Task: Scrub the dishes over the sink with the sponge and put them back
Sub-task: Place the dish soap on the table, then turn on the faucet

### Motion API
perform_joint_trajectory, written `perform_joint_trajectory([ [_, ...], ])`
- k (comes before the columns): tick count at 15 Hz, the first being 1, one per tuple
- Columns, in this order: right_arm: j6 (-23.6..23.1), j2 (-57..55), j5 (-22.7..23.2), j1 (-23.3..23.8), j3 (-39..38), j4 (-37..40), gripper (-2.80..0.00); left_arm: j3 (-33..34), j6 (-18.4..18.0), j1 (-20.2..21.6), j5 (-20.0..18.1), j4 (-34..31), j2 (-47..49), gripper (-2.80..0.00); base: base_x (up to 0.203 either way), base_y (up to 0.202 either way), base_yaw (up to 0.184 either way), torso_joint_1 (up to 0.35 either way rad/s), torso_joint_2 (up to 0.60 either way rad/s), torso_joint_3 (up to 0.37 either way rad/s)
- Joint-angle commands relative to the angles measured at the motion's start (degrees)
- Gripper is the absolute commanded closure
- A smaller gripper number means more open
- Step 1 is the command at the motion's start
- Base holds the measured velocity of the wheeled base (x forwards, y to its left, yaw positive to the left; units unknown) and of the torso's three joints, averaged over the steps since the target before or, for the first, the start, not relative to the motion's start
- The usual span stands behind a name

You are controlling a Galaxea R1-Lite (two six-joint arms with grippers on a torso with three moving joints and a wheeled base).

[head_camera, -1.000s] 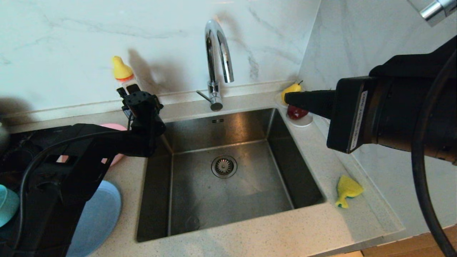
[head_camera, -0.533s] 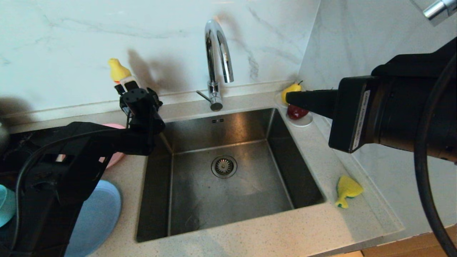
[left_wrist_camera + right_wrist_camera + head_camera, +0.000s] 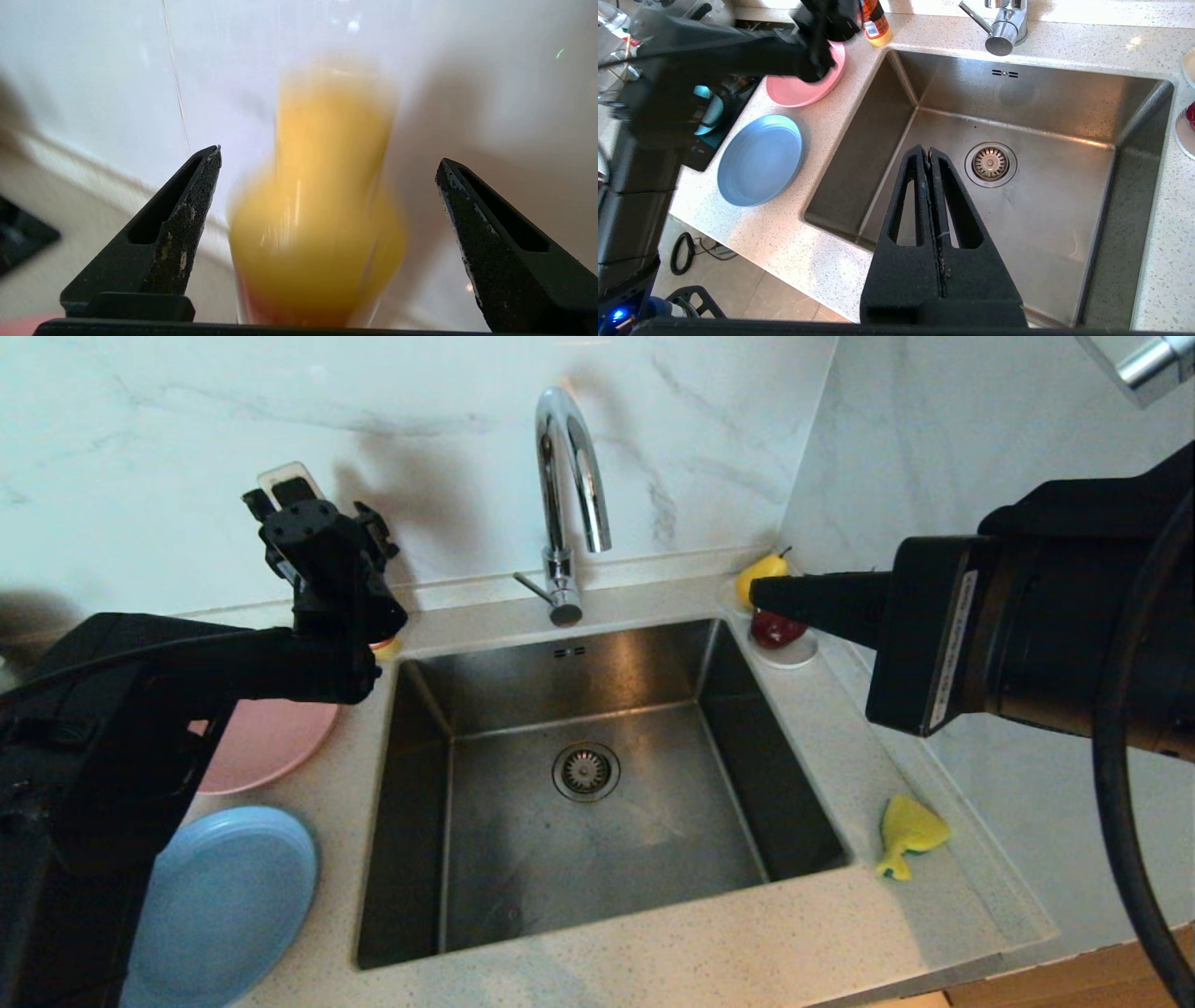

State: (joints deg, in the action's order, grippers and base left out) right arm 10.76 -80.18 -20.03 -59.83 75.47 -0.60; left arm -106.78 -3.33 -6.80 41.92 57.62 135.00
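Since the earlier frames our left gripper (image 3: pixel 313 504) had let go of the yellow-capped bottle and lifted straight up, with its jaws spread wide and nothing between them; the left wrist view showed only the yellow-capped bottle (image 3: pixel 317 205) ahead. Pink plate and blue plate (image 3: pixel 224 896) both sat flat on the worktop (image 3: pixel 653 952) left of the sink (image 3: pixel 597 784), and we judged this the moment just after setting the bottle down. The teal bowl (image 3: pixel 707 109) stood further left, partly behind the arm. Our right gripper (image 3: pixel 930 158) hung over the basin, fingers pressed together, empty. The sponge (image 3: pixel 907 831) lay on the worktop right of the sink, well apart from both grippers. Next move, if any dish is left: left gripper down onto its rim, right gripper across to the sponge.
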Motion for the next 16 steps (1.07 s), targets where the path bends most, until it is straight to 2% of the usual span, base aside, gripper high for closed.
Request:
perform_joint_trajectory([
  [1, 0.1, 0.4, -0.1, 0.0, -0.1, 0.0, 0.0, 0.0, 0.0, -0.1, 0.1, -1.5, -6.7, -2.8, 0.0, 0.0, 0.0, 0.0, 0.0, 0.0],
  [5, 0.1, 1.2, -0.1, 0.1, 0.1, 1.5, 0.0, 0.1, 0.1, -0.9, 0.0, -8.1, -15.8, -2.8, 0.0, 0.0, 0.0, 0.0, 0.0, 0.0],
  [6, 0.1, 1.6, -0.1, 0.1, 0.0, 1.7, 0.0, 0.3, 0.1, -1.2, 0.0, -10.5, -18.3, 0.0, 0.0, 0.0, 0.0, 0.0, 0.0, 0.0],
  [8, 0.1, 2.3, 0.0, 0.1, 0.3, 1.7, 0.0, 0.5, 0.3, -1.5, -2.0, -17.2, -23.4, 0.0, 0.0, 0.0, 0.0, 0.0, 0.0, 0.0],
  [11, 0.1, 2.9, 0.0, 0.0, -0.1, 1.7, 0.0, 0.6, 0.4, -1.6, -8.1, -32.6, -30.8, 0.0, 0.0, 0.0, 0.0, 0.0, 0.0, 0.0],
  [12, 0.1, 3.0, 0.0, -0.1, -0.2, 1.7, 0.0, 0.6, 0.4, -1.6, -10.5, -35.8, -32.1, 0.0, 0.0, 0.0, 0.0, 0.0, 0.0, 0.0],
  [13, 0.1, 3.3, 0.1, -0.2, -0.3, 1.8, 0.0, 0.7, 0.4, -1.6, -14.0, -41.0, -34.2, 0.0, 0.0, 0.0, 0.0, 0.0, 0.0, 0.0],
  [16, 0.1, 5.7, 0.6, -0.3, -0.8, 1.9, 0.0, 1.4, 0.1, -1.4, -32.9, -65.9, -46.3, 0.0, 0.0, 0.0, 0.0, 0.0, 0.0, 0.0],
])
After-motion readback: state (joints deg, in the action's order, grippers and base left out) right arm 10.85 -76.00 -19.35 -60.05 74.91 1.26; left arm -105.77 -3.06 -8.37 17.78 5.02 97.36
